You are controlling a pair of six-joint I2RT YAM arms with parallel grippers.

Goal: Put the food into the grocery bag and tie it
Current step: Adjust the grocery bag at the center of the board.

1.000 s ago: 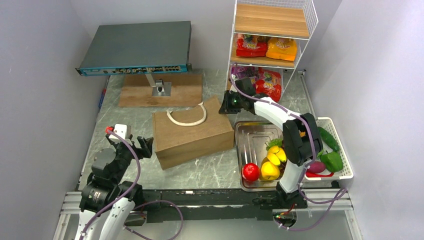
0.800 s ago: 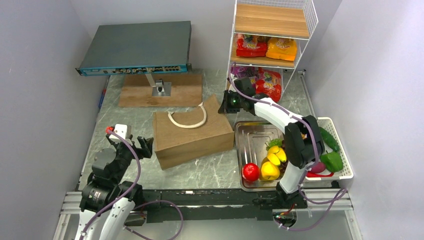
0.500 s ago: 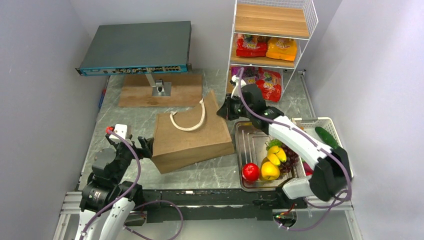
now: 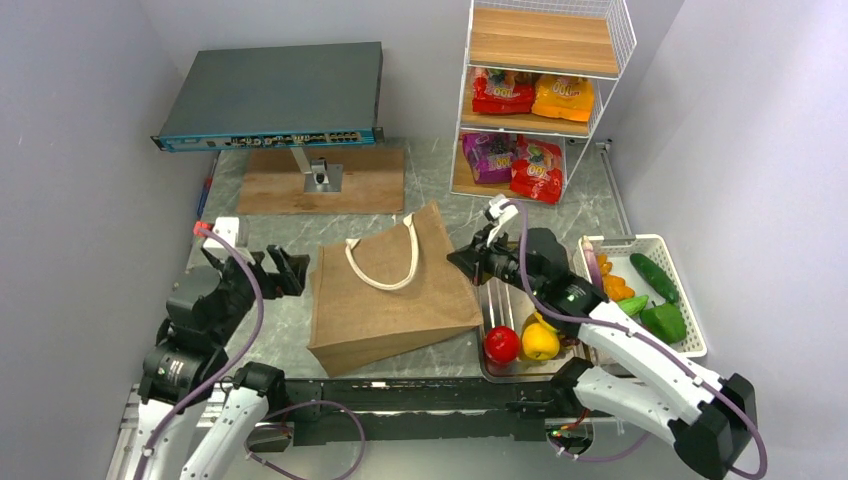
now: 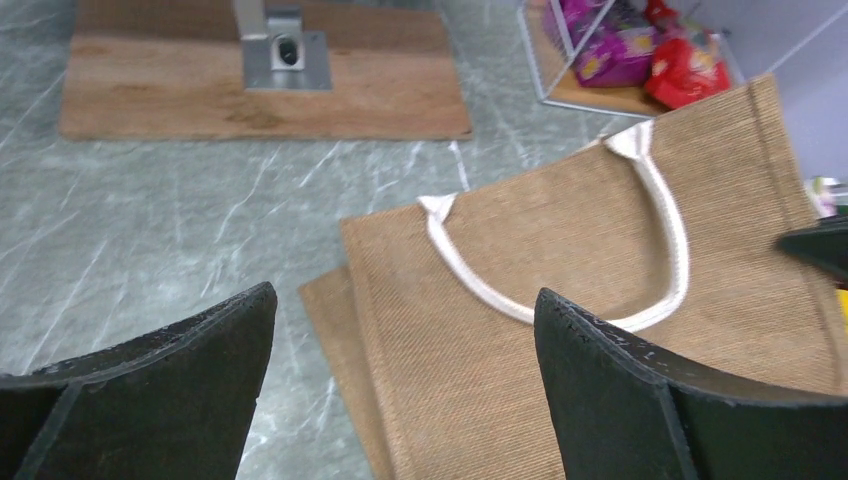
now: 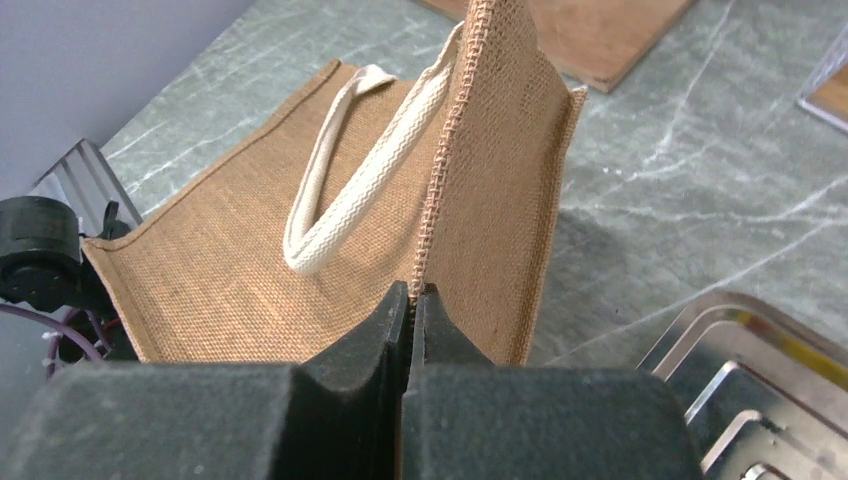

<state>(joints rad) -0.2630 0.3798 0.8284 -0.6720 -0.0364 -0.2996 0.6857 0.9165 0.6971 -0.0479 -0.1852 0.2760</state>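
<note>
- The right tool (image 6: 410, 297) is clamped tight on the grocery bag (image 4: 390, 290). It's pinching the stitched edge of the bag's right side, and in the right wrist view that edge stands up from the rest of the bag.
- The bag itself is in the middle of the bench (image 4: 250, 235), between the two arms. It's mostly lying flat, with its open end toward the back wall.
- One cream rope handle (image 4: 385, 262) lies in a loop on the bag's top face.
- The left tool (image 5: 405, 310) has its jaws spread wide and nothing in them. It hangs just off the bag's left edge, aimed at the bag, and as far as I can tell it isn't touching it.
- None of the food is in the bag.
- A red apple (image 4: 502, 344) and a yellow fruit (image 4: 540, 342) sit in the metal tray (image 4: 497, 290) just right of the bag, partly under the right arm.
- A cucumber (image 4: 655, 277) and a green pepper (image 4: 662, 322) are in the white basket (image 4: 690, 345) at the far right.
- The snack packets are on the wire rack (image 4: 620, 40) at the back. A red packet (image 4: 503, 92) and an orange packet (image 4: 563, 97) are on the middle shelf, and a purple packet (image 4: 488, 157) and another red one are on the bottom shelf.
- Back left there's a flat wooden board (image 4: 370, 185) with a metal stand (image 4: 320, 175) on it and a grey box (image 4: 275, 95) above that, well apart from the bag.
</note>
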